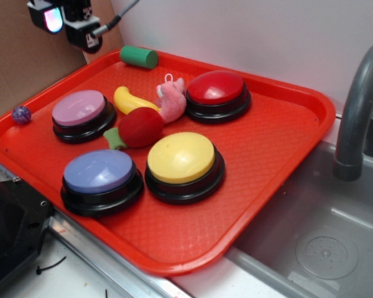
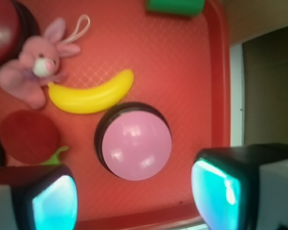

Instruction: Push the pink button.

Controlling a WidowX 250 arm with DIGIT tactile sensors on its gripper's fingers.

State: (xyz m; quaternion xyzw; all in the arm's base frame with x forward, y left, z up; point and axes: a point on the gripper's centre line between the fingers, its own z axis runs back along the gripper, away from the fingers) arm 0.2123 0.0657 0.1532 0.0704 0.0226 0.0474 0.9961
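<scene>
Exterior and wrist views. I hold the gripper [image 1: 67, 22] high above the far left corner of the red tray [image 1: 280, 155], well clear of everything on it. In the wrist view its two fingers [image 2: 53, 201] stand wide apart, nothing between them, and the pink button [image 2: 134, 146] shows in the gap, a little toward the left finger.

The pink button [image 1: 81, 110] sits near the tray's left edge, on a black base. A yellow banana [image 1: 132, 99] lies just beside its far side, and a red strawberry toy [image 1: 138, 127] lies near its right side. The blue button [image 1: 99, 174] sits at the near left corner, apart from the pink one.

Risks as I judge them:
- With the jaws spread this wide, a straight descent could straddle the dome, so that neither finger presses it; I would centre one finger over it, or close up first.
- The dome looks glossy and rounded; an off-centre touch may slide off toward the banana or the tray's rim.
- The pink bunny [image 1: 171, 99] shares the colour but lies near the red button [image 1: 216, 93]; I must not confuse them.
</scene>
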